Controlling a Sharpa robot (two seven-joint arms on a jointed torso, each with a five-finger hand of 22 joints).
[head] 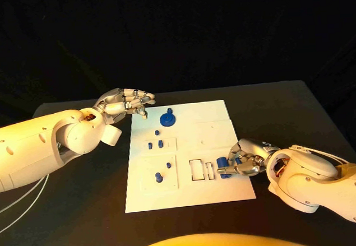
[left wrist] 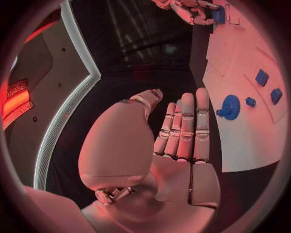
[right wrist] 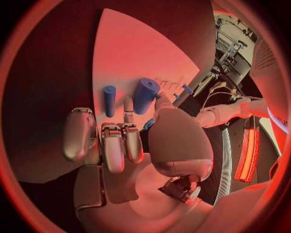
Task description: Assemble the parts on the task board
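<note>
The task board [head: 188, 156] lies flat at the middle of the black surface [head: 290, 110], long side running away from me. My left hand [head: 126, 101] hangs above the surface just off the board's far left corner; its fingers [left wrist: 185, 126] are straight and close together, the thumb apart, holding nothing. A blue gear-shaped part [head: 168, 119] stands on the board near that corner, just beside my left hand but not touching it. Smaller blue parts [head: 155, 144] sit along the board's left edge, and two more [head: 163, 171] lie in the near left panel. My right hand [head: 244, 161] rests at the board's right edge toward the near side, fingers curled around a blue cylinder [right wrist: 145, 95]; whether they clamp it firmly I cannot tell from the head view, but in the right wrist view the thumb and a finger bear on it. A thinner blue peg [right wrist: 109, 100] lies on the board just beside it. Rectangular slots [head: 202, 170] lie just left of my right hand.
</note>
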